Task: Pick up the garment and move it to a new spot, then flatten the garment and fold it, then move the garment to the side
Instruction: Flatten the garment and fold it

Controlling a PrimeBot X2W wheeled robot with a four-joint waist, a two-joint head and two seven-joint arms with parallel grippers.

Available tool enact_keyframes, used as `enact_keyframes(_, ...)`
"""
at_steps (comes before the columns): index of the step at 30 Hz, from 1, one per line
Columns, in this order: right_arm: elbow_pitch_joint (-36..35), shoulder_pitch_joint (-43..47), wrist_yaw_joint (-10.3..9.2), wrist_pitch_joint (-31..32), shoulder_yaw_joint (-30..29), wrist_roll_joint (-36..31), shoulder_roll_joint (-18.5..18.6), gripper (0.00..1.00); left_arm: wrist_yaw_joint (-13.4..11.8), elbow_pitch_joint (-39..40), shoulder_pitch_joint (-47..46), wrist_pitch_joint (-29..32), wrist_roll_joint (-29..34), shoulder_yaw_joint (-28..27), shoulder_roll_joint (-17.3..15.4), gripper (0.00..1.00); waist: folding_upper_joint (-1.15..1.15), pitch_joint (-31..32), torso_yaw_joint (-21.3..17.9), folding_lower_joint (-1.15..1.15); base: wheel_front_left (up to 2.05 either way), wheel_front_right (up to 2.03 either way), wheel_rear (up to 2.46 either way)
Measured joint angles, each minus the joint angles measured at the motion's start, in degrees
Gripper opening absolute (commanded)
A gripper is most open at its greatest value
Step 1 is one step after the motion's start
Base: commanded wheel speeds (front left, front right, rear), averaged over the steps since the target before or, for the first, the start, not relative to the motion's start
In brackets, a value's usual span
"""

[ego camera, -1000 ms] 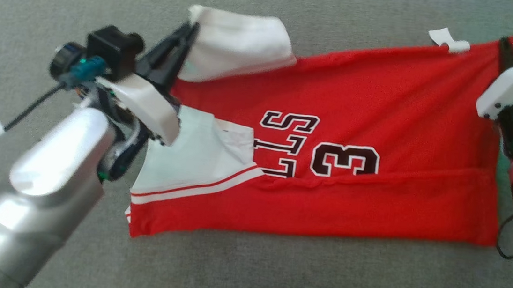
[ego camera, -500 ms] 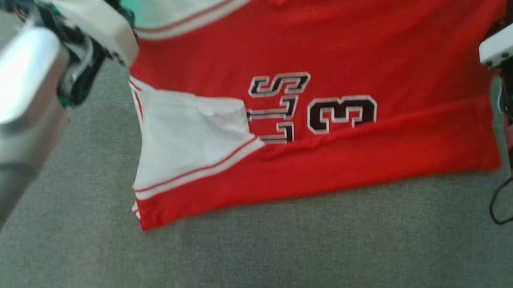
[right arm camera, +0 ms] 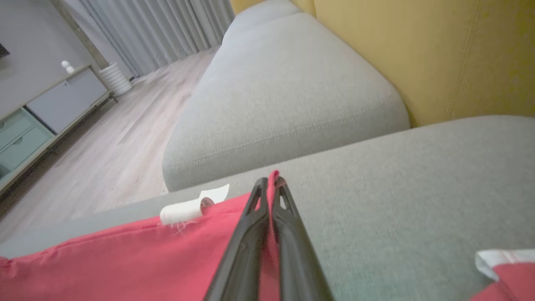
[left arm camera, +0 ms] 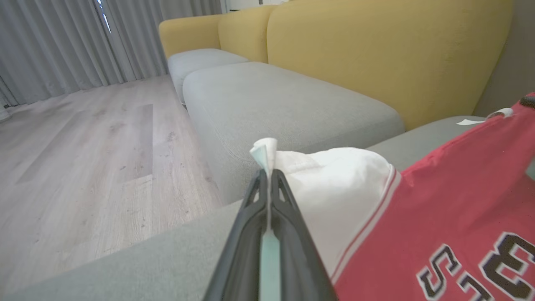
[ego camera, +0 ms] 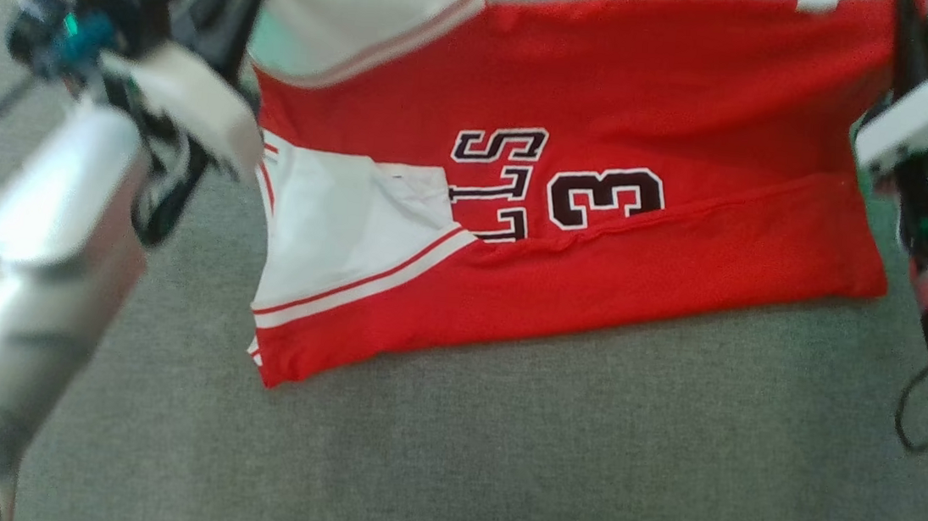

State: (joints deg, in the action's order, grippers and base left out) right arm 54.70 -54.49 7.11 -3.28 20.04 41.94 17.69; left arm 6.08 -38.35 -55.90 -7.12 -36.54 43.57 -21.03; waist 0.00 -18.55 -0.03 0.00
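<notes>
A red garment (ego camera: pixel 616 96) with white side panels, white-and-red trim and dark lettering is spread across a grey upholstered seat cushion (ego camera: pixel 495 468) of a sofa. Its far edge is held at both ends, near the cushion's far edge. The left gripper (left arm camera: pixel 267 177) is seen clamped together on a pinch of the white panel at the garment's left far corner, with a small tuft of cloth standing up past the tips. The right gripper (right arm camera: pixel 271 184) is likewise pressed shut on the red cloth at the right far corner, with a sliver of red showing between its fingertips (right arm camera: pixel 259 186). The red cloth is drawn between the two grippers. The garment's near part is laid on the cushion, with a long crease running below the lettering. A rolled white label (right arm camera: pixel 184 211) is attached at the far edge, close to the right gripper. Beyond the cushion's far edge a second grey seat cushion (left arm camera: pixel 284 104) is seen, and along one side a mustard-yellow backrest (left arm camera: pixel 376 54) is raised. The room is floored in pale wood planks (left arm camera: pixel 83 146) and closed off by grey curtains (left arm camera: pixel 62 42). A low sideboard (right arm camera: pixel 42 108) with grey and pale green fronts is placed against a wall, with a white ribbed object (right arm camera: pixel 115 79) beside it.
</notes>
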Motion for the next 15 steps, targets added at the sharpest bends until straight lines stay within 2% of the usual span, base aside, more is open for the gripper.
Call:
enact_keyframes(4,-0.94,4.47,0.0,3.64,2.6,2.76,1.77,0.0,0.56,4.24,6.06,2.56,-2.5,1.64,-1.89,0.0,0.0,2.32,0.55,0.0,0.0,0.0,0.0)
enact_keyframes(8,-2.3,8.44,0.0,8.24,5.04,5.2,3.99,0.0,1.0,10.5,12.07,7.21,-4.79,3.93,-5.28,0.0,0.0,4.71,1.13,-0.01,0.0,0.0,0.0)
enact_keyframes(13,-3.89,12.18,0.0,15.03,8.08,7.05,6.58,0.0,0.93,19.34,19.24,13.69,-7.7,6.47,-9.59,0.0,0.0,7.19,1.63,-0.01,0.0,0.0,0.0)
enact_keyframes(15,-4.3,13.11,0.0,16.93,9.06,7.08,7.32,0.0,0.18,22.67,21.68,15.78,-8.59,6.91,-10.94,0.0,0.0,7.85,1.67,-0.01,0.0,0.0,0.0)
